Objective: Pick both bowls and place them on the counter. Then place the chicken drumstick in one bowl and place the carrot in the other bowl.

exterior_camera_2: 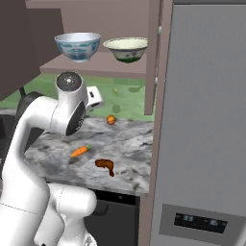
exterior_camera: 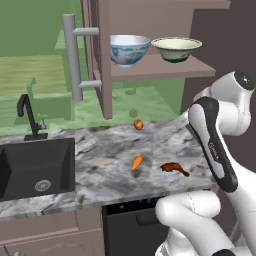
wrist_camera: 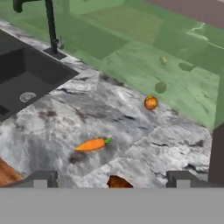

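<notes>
Two bowls sit side by side on the open cabinet shelf (exterior_camera: 165, 70) above the counter (exterior_camera: 100, 165): the deep blue-patterned bowl (exterior_camera: 129, 49) toward the shelf's left end, the shallow green bowl (exterior_camera: 176, 48) toward its right end, a small gap between them. Both stand upright.

My fingers (wrist_camera: 42, 178) stand wide apart and hold nothing; the gripper (wrist_camera: 111, 181) hangs over the counter's front part, looking down along it.

On the counter, the carrot (wrist_camera: 92, 144) lies flat near the middle of the stretch right of the sink (exterior_camera: 35, 167), its green tip pointing toward the back edge. The drumstick (exterior_camera: 174, 168) lies just right of the carrot, apart from it and a bit nearer the front edge; in my hand view a piece of it peeks up between my fingertips. A small round orange fruit (exterior_camera: 138, 124) rests close to the back edge, well apart from both. The sink is set into the counter's left part, with a black tap (exterior_camera: 28, 116) behind it.
</notes>
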Available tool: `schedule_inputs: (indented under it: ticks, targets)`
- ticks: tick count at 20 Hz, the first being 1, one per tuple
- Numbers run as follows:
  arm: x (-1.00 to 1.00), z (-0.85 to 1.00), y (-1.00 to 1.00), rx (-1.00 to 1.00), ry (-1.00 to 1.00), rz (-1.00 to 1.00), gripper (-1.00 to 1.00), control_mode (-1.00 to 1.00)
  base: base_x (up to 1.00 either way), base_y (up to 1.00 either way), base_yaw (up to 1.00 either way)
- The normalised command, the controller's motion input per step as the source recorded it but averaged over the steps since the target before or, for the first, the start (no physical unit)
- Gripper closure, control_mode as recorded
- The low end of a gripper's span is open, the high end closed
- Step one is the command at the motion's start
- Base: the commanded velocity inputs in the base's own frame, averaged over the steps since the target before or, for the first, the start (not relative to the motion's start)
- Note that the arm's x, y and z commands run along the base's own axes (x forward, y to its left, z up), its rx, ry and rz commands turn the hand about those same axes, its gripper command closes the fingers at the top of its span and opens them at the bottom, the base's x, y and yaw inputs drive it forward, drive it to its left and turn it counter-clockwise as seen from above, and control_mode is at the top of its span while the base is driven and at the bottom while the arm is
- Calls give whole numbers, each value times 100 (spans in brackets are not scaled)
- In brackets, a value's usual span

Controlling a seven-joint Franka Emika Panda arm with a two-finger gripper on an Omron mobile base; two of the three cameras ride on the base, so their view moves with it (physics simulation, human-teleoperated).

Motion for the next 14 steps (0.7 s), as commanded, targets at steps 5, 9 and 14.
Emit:
schedule_inputs:
  ticks: [5, 9, 14]
  targets:
    - [-5, 13, 11, -17, -24, 17, -100, -100, 0, 0, 0]
    - [-5, 4, 6, -16, -22, 9, -100, -100, 0, 0, 0]
    - [-6, 0, 2, -1, -9, 2, -100, -100, 0, 0, 0]
